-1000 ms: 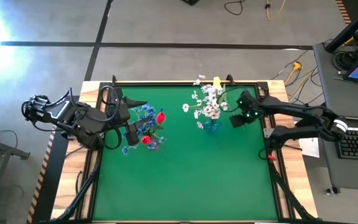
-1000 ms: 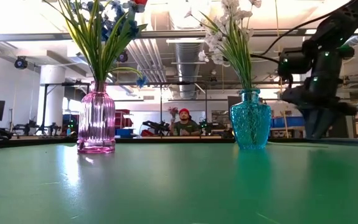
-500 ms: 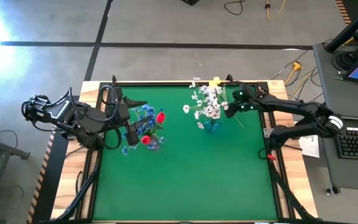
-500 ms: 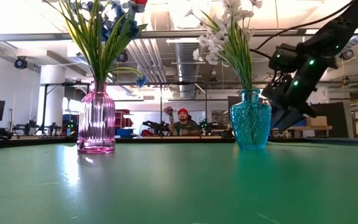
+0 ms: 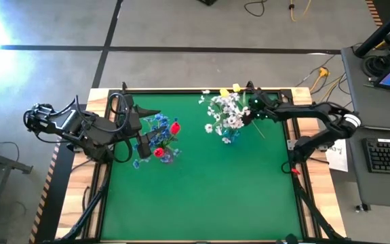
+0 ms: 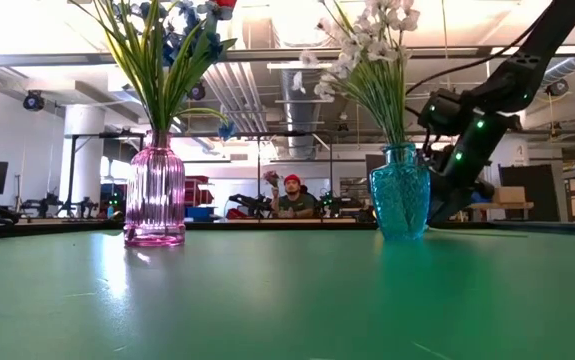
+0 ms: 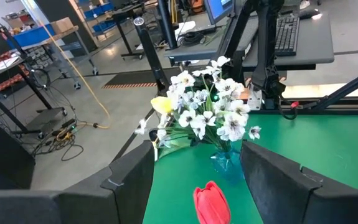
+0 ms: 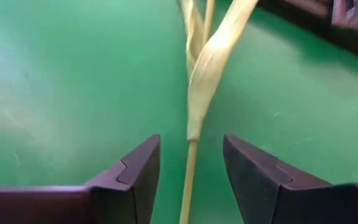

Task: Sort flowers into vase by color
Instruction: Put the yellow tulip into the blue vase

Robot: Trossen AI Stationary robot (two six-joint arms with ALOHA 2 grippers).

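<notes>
Two vases on a green table (image 5: 201, 196). Pink vase (image 6: 155, 196) on the left side, full of blue flowers (image 5: 156, 124) and red flowers (image 5: 174, 127). Left gripper (image 5: 142, 144) right next to that bunch, fingers apart, nothing between them. Blue vase (image 6: 400, 192) on the right side, full of white flowers (image 5: 227, 114), with a yellow flower (image 5: 224, 92) poking out near the back edge. Right gripper (image 5: 251, 114) just beside the white bunch, close to the blue vase. Thin pale stem (image 8: 192, 127) running between the right gripper's two fingers (image 8: 133, 167). Fingers a little apart, gaps on both sides of the stem, not squeezing it. Person in a red cap (image 6: 294, 180) far behind the table.
</notes>
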